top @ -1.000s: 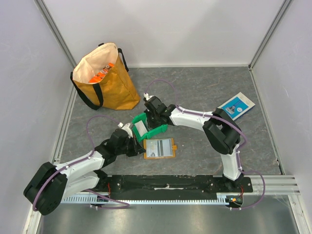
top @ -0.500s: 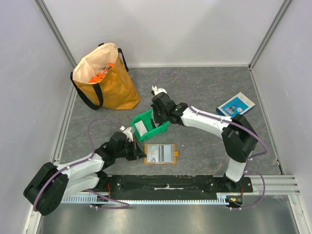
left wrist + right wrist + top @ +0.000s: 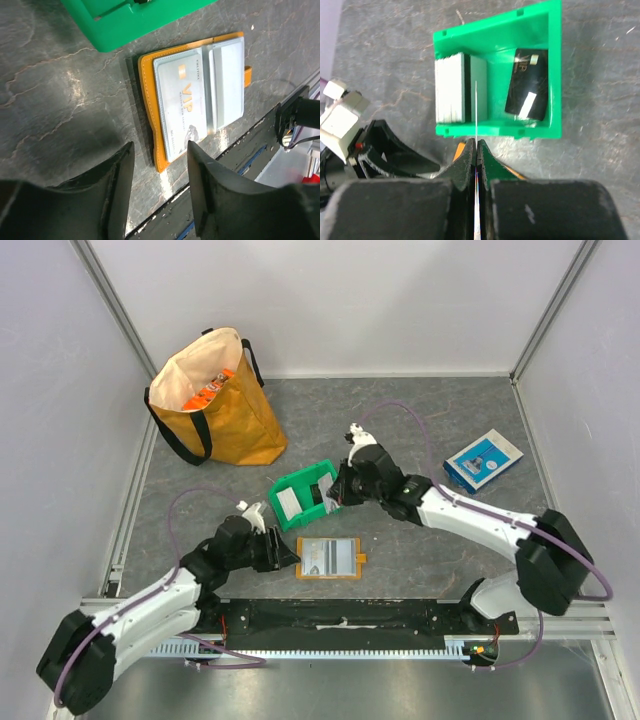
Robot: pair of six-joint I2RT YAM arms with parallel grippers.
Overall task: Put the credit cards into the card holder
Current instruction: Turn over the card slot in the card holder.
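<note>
The orange card holder [image 3: 328, 558] lies open on the table with a light VIP card [image 3: 182, 105] in its clear pocket. My left gripper [image 3: 288, 554] stands open at the holder's left edge, one corner of the holder [image 3: 161, 162] between its fingers, gripping nothing. My right gripper [image 3: 336, 496] is shut on a thin white credit card [image 3: 476, 107], seen edge-on, just above the near wall of the green bin [image 3: 495, 30]. Inside the bin are a stack of white cards [image 3: 451, 87] and a black card [image 3: 527, 90].
A big orange-yellow tote bag [image 3: 215, 400] stands at the back left. A blue-and-white flat box [image 3: 484, 459] lies at the right. The black base rail [image 3: 350, 615] runs just in front of the card holder. Grey walls enclose the table.
My left gripper has opened at the holder's left edge. My right arm has lifted up from the bin, a white card pinched in it.
</note>
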